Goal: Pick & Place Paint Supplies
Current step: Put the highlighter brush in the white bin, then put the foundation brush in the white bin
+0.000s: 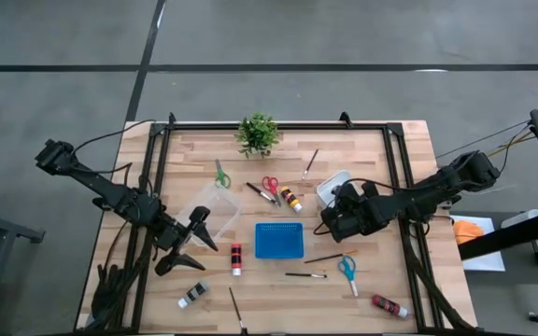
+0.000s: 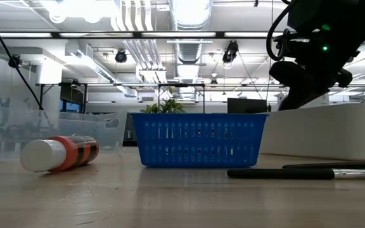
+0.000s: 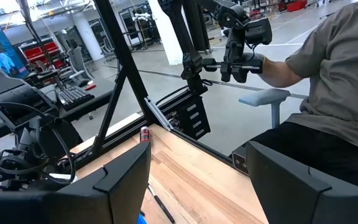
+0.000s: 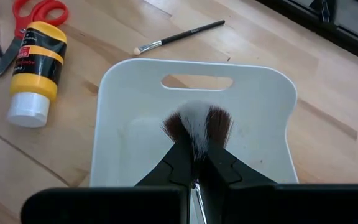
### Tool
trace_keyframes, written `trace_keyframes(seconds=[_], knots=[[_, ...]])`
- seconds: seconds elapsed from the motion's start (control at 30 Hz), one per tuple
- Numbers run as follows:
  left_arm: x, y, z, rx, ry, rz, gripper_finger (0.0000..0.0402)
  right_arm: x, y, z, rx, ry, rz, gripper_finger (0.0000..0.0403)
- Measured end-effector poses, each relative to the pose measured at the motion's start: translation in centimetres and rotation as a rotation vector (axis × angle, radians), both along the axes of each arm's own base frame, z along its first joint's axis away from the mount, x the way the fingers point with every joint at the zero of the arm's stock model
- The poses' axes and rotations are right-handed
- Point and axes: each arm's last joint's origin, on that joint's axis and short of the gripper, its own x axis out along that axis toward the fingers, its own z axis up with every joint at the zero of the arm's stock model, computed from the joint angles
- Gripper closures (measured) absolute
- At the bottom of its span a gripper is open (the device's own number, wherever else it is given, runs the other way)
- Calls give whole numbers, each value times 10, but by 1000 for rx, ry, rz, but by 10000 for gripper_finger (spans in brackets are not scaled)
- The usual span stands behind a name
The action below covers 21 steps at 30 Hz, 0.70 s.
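My right gripper (image 4: 196,163) hangs over the white bin (image 4: 129,124) at the table's right, shut on a brush whose brown-and-white bristle head (image 4: 196,124) sticks out past the fingertips. My left gripper (image 1: 194,245) stands open above the table's left side, holding nothing. Loose on the wood lie a yellow-and-black bottle (image 4: 36,68), red scissors (image 4: 33,15), a thin brush (image 4: 179,36), a red-and-black bottle (image 1: 236,259), blue scissors (image 1: 347,271), green scissors (image 1: 220,175) and a red bottle (image 1: 389,305). My right gripper pinches the brush just behind its bristle head (image 4: 196,148) between the two fingertips. The brush lies along the fingers, bristles pointing ahead and slanting down toward the bin's floor. It is lifted clear; whether the bristles touch the bin cannot be told.
A blue basket (image 1: 279,240) stands mid-table and a clear container (image 1: 215,205) left of it. A potted plant (image 1: 258,133) is at the far edge. More brushes (image 1: 306,274) and a white-and-black bottle (image 1: 192,295) lie near the front. A person (image 3: 334,93) sits beyond the table.
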Motion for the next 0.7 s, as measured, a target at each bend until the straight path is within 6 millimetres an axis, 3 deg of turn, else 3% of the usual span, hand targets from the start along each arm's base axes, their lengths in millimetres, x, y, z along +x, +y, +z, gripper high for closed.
trace_keyframes(seconds=[0.37, 0.7], knots=[[0, 0, 0, 0, 1, 0, 133, 0, 0, 0, -10, 18, 21, 388], [0, 0, 0, 1, 1, 0, 132, 1, 3, 1, -57, 13, 55, 271]])
